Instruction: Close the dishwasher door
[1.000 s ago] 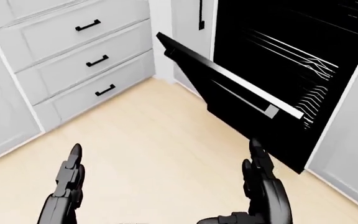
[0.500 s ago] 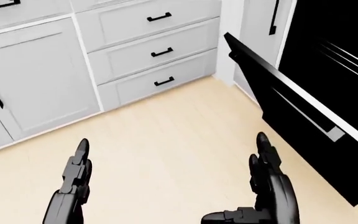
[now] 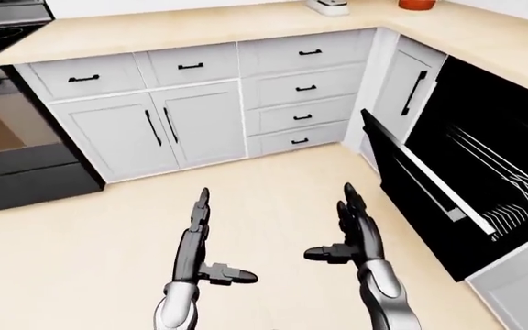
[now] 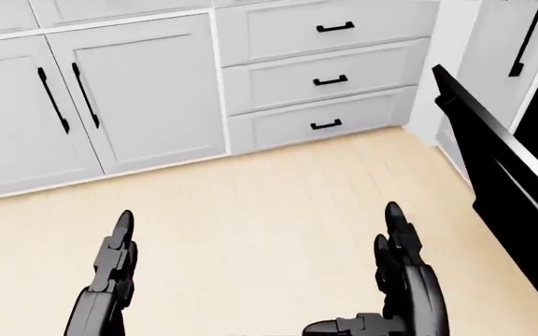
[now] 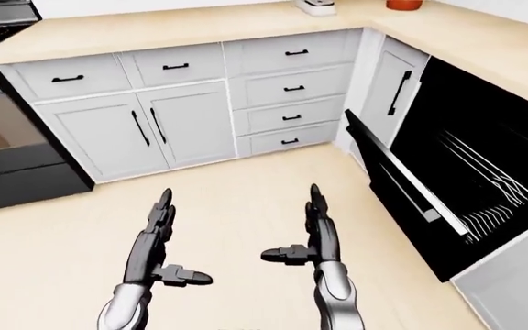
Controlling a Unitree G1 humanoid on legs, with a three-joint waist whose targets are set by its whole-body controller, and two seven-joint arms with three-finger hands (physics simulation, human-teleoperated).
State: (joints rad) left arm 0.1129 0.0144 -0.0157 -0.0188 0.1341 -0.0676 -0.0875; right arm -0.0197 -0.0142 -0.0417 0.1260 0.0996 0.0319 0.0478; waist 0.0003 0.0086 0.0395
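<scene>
The black dishwasher door (image 3: 420,189) hangs half open at the right of the left-eye view, tilted outward, with a silver handle bar along its top edge. Wire racks (image 3: 502,189) show inside the dark cavity behind it. In the head view only the door's edge (image 4: 503,175) shows at the right. My left hand (image 3: 198,237) and right hand (image 3: 356,227) are both held out over the floor with fingers straight and thumbs pointing inward. Both are open and hold nothing. The right hand is left of the door and apart from it.
White cabinets (image 3: 168,127) and a drawer stack (image 3: 305,89) line the top of the views under a beige counter (image 3: 200,27). A black oven (image 3: 7,137) stands at the left. A tall narrow cabinet (image 3: 406,93) sits beside the dishwasher. Light wood floor (image 3: 273,185) lies underneath.
The whole picture has slid rightward as the camera turned left: the dishwasher has moved to the right edge of the head view. The hands keep their pose.
</scene>
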